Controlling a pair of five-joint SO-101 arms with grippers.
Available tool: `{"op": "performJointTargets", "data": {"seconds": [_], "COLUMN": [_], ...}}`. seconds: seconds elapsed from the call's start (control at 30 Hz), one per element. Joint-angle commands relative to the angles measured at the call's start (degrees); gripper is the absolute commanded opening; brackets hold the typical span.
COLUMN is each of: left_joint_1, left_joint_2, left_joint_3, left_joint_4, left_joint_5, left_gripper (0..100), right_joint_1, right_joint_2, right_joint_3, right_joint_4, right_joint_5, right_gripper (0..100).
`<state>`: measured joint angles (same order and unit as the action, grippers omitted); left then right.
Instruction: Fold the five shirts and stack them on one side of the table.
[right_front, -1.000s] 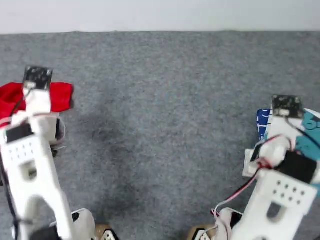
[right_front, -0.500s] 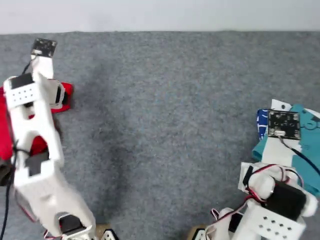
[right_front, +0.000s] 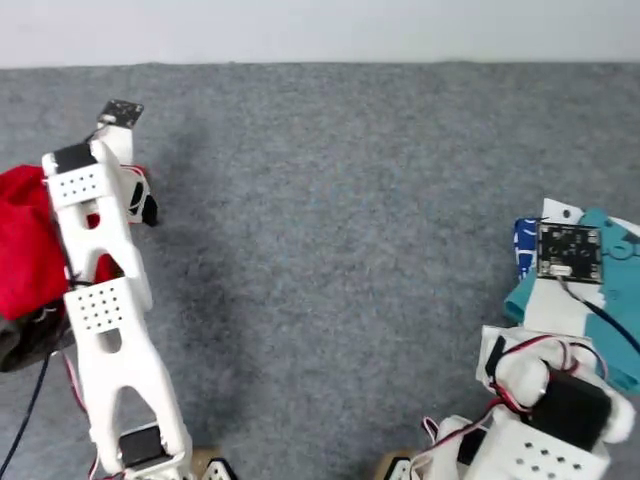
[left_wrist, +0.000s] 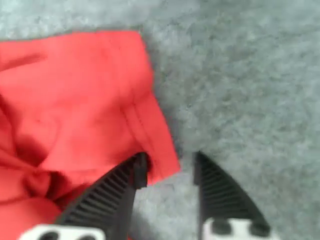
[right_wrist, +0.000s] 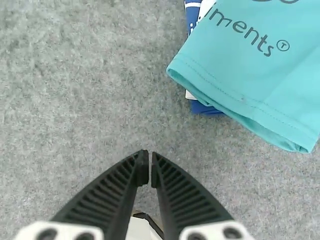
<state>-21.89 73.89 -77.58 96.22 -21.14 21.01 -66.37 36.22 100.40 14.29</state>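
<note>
On the desk (right_front: 350, 200), the left pincer (left_wrist: 166, 172) is partly open around a corner of the red shirt (left_wrist: 75, 100); the right pincer (right_wrist: 150, 167) is hovering closed, empty, near the teal shirt (right_wrist: 260, 65).

The high view looks straight down on the table (right_front: 340, 250). The wrist views look down from close by, past the left gripper (left_wrist: 170, 157) at the red shirt (left_wrist: 75, 100) by the left edge, and past the right gripper (right_wrist: 149, 155) at the teal shirt (right_wrist: 260, 65) by the right edge. The high view shares both shirts.
</note>
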Motion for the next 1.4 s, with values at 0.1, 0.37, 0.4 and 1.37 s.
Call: {"op": "performJointTargets", "data": {"seconds": [0.1, 0.37, 0.4, 1.37], "left_joint_1": [-0.1, 0.4, 0.8, 53.2], "left_joint_2": [6.4, -1.5, -3.3, -39.1], "left_joint_3": [-14.1, -18.5, -18.6, -18.2], "left_joint_4": [2.8, 4.3, 4.3, 4.4], "left_joint_5": [-4.6, -4.1, -3.2, 8.1], "left_gripper": [1, 1, 1, 2], "right_joint_1": [-0.5, -0.5, -0.5, -0.6], "right_joint_2": [0.2, 0.2, 0.2, 0.2], "right_joint_3": [-0.4, -0.4, -0.4, -0.4], "right_joint_4": [2.0, 2.0, 2.0, 2.0], "right_joint_5": [-0.5, -0.5, -0.5, -0.5], "right_gripper": [1.4, 1.4, 1.4, 1.4]}}
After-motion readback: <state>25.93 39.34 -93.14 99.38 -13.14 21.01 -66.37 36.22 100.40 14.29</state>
